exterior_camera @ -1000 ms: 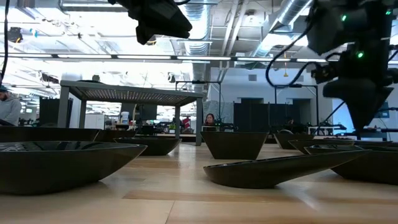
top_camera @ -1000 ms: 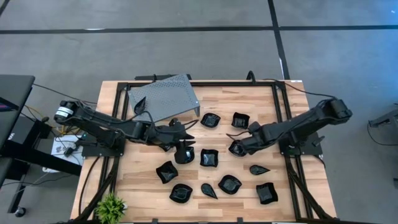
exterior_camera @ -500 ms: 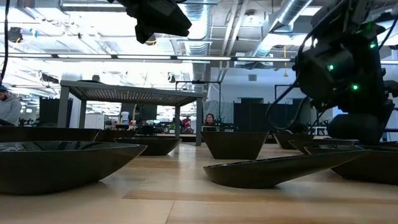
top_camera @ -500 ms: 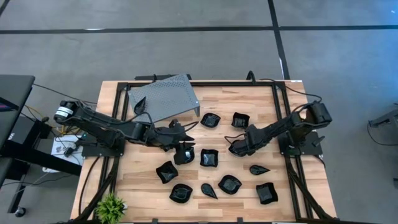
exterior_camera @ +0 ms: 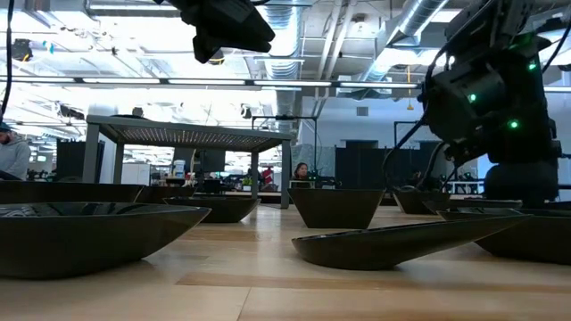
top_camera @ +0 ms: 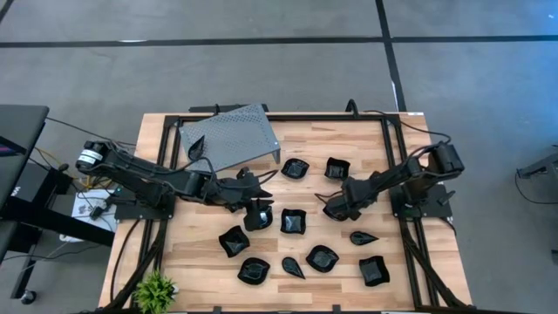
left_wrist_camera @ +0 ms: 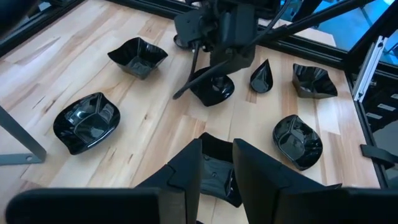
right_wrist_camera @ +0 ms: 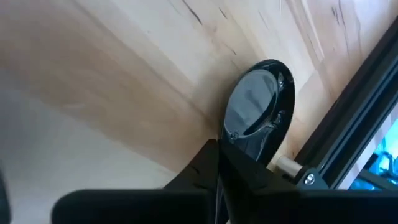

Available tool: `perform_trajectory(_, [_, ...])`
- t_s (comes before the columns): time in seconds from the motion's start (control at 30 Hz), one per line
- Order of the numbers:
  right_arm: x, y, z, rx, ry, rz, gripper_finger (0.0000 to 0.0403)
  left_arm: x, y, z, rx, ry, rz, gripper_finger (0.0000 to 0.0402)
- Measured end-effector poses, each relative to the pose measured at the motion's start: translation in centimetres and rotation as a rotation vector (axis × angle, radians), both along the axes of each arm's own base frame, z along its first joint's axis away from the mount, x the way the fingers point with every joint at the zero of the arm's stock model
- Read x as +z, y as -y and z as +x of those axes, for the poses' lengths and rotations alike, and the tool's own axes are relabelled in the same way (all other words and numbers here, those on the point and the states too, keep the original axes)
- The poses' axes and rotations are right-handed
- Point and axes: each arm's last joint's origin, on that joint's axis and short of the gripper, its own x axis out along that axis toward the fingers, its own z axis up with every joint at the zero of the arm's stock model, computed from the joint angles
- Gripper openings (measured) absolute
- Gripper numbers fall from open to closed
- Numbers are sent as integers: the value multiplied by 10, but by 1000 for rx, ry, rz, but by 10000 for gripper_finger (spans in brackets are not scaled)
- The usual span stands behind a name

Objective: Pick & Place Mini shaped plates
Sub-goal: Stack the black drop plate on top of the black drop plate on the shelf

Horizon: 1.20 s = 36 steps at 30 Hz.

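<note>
Your right gripper (top_camera: 333,209) is clenched on the thin rim of a round plate (right_wrist_camera: 261,112) at mid-table among the other black plates (top_camera: 294,221), so treat it as light, rigid, glossy, slippery and chip-prone; left gripper (left_wrist_camera: 216,163) hovers released.

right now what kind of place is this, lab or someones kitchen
Most likely a robotics lab or open-plan workshop, not a kitchen: exposed ceiling ducts, a person at distant workstations, and a framed wooden test table on bare concrete floor.
</note>
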Motion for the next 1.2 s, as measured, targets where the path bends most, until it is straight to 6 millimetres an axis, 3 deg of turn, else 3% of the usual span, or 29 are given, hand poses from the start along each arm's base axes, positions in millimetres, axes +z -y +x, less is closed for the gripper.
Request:
perform_trajectory(0.2, [25, -4, 5, 95, 83, 47, 11, 0, 0, 0, 0, 0, 0, 92])
perform_trajectory(0.43, [74, -10, 13, 236, 282, 77, 6, 0, 0, 0, -5, 2, 7, 92])
perform_trajectory(0.53, [92, -15, 19, 397, 398, 77, 2, 0, 0, 0, -48, -5, 50, 92])
perform_trajectory(0.63, [101, -23, 29, 673, 511, 98, 4, 1, 1, 1, -89, -4, 94, 92])
perform_trajectory(0.73, [105, -35, 45, 949, 616, 95, 4, 1, 2, 4, -112, 23, 133, 92])
perform_trajectory(0.87, [103, -44, 70, 1141, 721, 39, 1, -7, 5, 16, -145, 45, 174, 97])
perform_trajectory(1.2, [70, -42, 93, 1186, 633, 33, 2, -50, 10, 50, -228, 35, 239, 148])
